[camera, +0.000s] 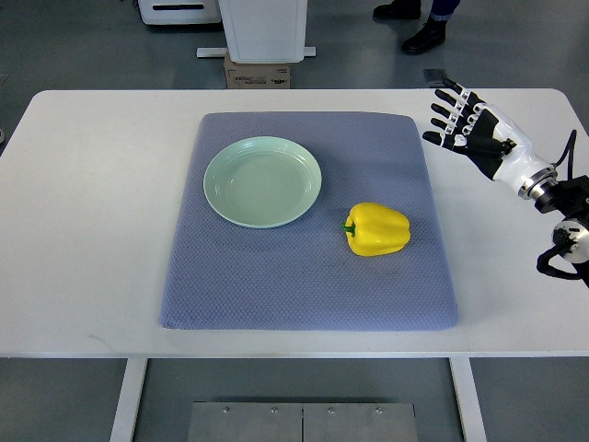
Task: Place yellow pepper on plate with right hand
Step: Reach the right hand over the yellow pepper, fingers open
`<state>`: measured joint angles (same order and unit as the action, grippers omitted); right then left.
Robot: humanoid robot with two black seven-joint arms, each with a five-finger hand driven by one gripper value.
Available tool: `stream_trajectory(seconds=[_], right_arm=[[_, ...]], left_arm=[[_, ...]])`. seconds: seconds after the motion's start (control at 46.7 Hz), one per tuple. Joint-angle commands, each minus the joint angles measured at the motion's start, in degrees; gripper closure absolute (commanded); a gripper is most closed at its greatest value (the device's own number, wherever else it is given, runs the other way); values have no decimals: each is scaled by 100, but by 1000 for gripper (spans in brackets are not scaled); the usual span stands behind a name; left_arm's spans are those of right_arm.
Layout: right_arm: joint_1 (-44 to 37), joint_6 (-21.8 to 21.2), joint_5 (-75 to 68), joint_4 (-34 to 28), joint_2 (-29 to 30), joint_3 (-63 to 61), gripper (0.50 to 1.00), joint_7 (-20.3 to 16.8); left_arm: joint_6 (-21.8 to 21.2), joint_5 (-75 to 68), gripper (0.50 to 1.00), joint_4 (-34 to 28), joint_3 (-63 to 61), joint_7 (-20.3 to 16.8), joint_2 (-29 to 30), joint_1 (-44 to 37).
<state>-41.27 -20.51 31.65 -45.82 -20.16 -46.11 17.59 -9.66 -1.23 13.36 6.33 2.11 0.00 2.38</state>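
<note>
Left of my right hand [469, 129] (fingers spread, holding nothing): yellow pepper [376, 229] on the mat [276, 276], pale green plate [262, 181] beyond it.

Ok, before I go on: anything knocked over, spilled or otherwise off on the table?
Nothing stands out. The yellow pepper lies on its side on the blue mat, apart from the empty green plate. The right hand is open over the table just right of the mat.
</note>
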Motion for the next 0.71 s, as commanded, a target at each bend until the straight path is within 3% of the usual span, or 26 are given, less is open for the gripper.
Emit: stream_trajectory(seconds=[0.0,0.107,0.235,0.685], right_arm=[[-48,-49,314,-225,-67,155,500,8],[-83,-189,727,-515,-242,392,500,69],[-241,-357,1255,-709,-436,805,500,420],[-1269,-330,1836,-832,-814,3037,502,1326]], left_arm=[[-1,0,500,0,0,0,0,0],[-1,0,500,0,0,0,0,0],[-1,0,500,0,0,0,0,0],[-1,0,500,0,0,0,0,0]])
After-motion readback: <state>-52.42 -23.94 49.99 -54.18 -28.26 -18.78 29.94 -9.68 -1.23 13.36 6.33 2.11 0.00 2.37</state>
